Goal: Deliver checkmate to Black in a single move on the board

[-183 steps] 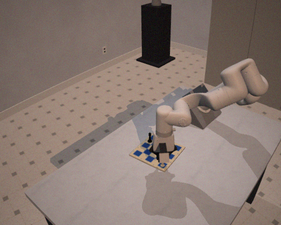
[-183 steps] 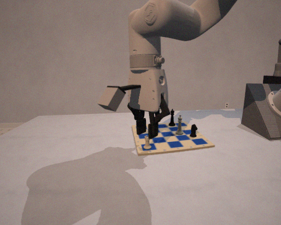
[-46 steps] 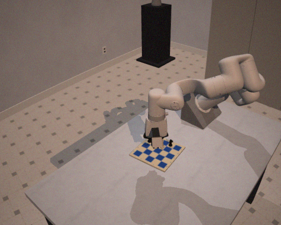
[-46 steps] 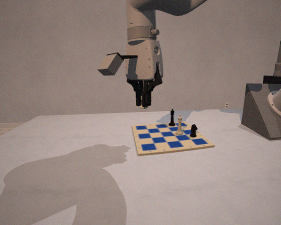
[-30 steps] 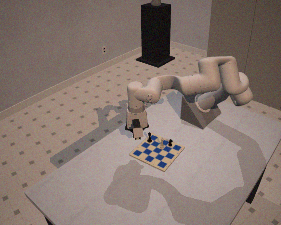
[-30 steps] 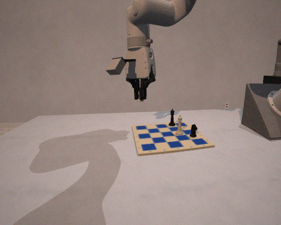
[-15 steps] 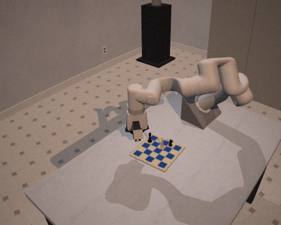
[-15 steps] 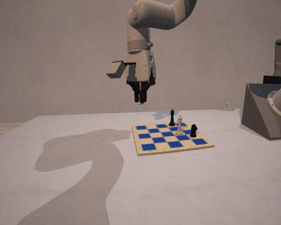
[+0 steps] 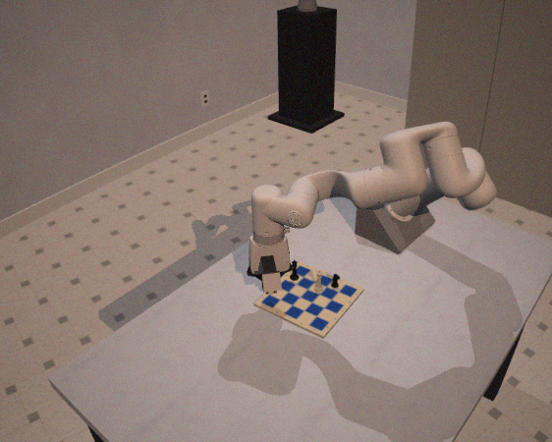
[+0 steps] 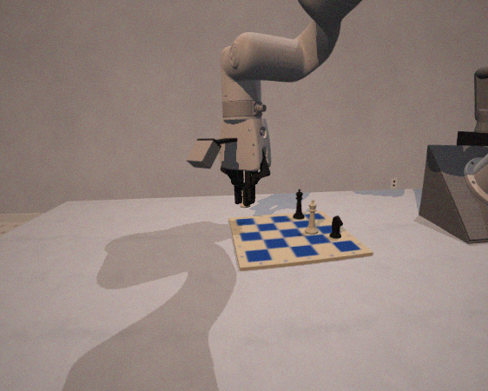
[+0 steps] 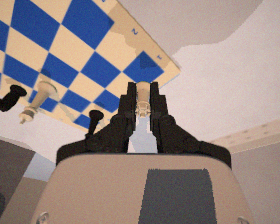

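The small blue-and-cream chessboard lies on the grey table and also shows in the exterior view. On its far side stand a tall black piece, a tall white piece and a black knight, all upright. My gripper hangs low at the board's far left corner, by its edge. It is shut on a small white piece, held upright between the fingertips. In the wrist view the held piece lies just past a corner blue square; I cannot tell its kind.
The arm's grey base wedge stands at the table's right back. A black pedestal stands on the floor far behind the table. The arm's shadow lies across the table in front of the board.
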Robot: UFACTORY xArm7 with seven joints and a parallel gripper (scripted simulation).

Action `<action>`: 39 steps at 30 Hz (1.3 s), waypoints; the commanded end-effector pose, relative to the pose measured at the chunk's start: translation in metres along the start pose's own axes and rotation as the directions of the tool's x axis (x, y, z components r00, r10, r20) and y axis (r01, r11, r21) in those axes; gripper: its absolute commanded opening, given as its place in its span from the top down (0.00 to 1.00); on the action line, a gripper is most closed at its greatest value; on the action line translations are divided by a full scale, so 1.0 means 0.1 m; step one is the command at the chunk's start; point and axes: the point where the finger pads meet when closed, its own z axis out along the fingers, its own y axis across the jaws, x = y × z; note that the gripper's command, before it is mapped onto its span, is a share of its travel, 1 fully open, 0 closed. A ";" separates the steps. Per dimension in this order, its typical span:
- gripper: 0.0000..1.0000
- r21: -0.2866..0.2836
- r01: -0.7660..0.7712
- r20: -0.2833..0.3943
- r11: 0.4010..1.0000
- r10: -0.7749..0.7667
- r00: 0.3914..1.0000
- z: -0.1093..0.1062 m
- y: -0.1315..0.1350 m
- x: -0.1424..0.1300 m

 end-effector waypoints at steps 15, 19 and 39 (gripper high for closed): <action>1.00 -0.003 0.000 -0.001 1.000 0.000 1.000 0.28 0.02 0.00; 1.00 -0.003 0.000 -0.001 1.000 0.000 1.000 0.28 0.02 0.00; 1.00 -0.003 0.000 -0.001 1.000 0.000 1.000 0.28 0.02 0.00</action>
